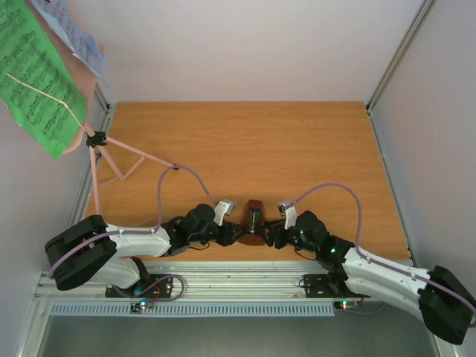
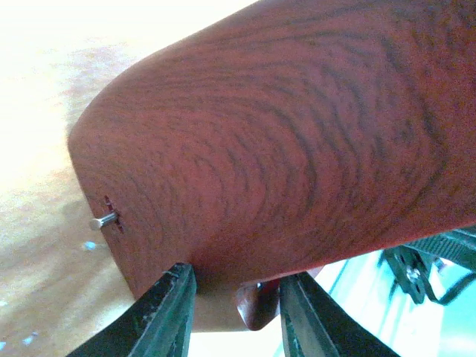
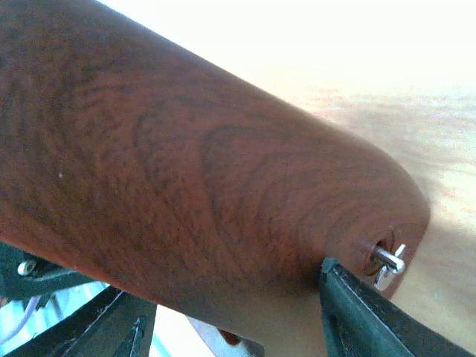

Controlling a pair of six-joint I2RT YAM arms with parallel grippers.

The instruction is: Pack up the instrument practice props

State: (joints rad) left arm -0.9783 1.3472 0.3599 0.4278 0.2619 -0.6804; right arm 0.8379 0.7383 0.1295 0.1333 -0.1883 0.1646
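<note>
The small reddish-brown metronome (image 1: 255,221) stands at the near edge of the table, between my two grippers. My left gripper (image 1: 236,233) is at its left side. In the left wrist view the wood-grain metronome (image 2: 282,141) fills the frame, and my left gripper (image 2: 238,274) has its jaws apart under the lower edge, with one foot (image 2: 260,306) between them. My right gripper (image 1: 271,235) is at the metronome's right side. In the right wrist view my right gripper (image 3: 223,281) straddles the metronome (image 3: 186,163) with wide jaws. The pink music stand (image 1: 103,158) stands at the far left and holds green sheets (image 1: 36,78) and a white sheet (image 1: 71,30).
A metal pin (image 2: 104,221) sticks out of one side of the metronome and a winding key (image 3: 388,260) out of the other. Grey walls (image 1: 439,149) close in the wooden table (image 1: 245,141) on three sides. The stand's tripod legs spread over the left part of the table.
</note>
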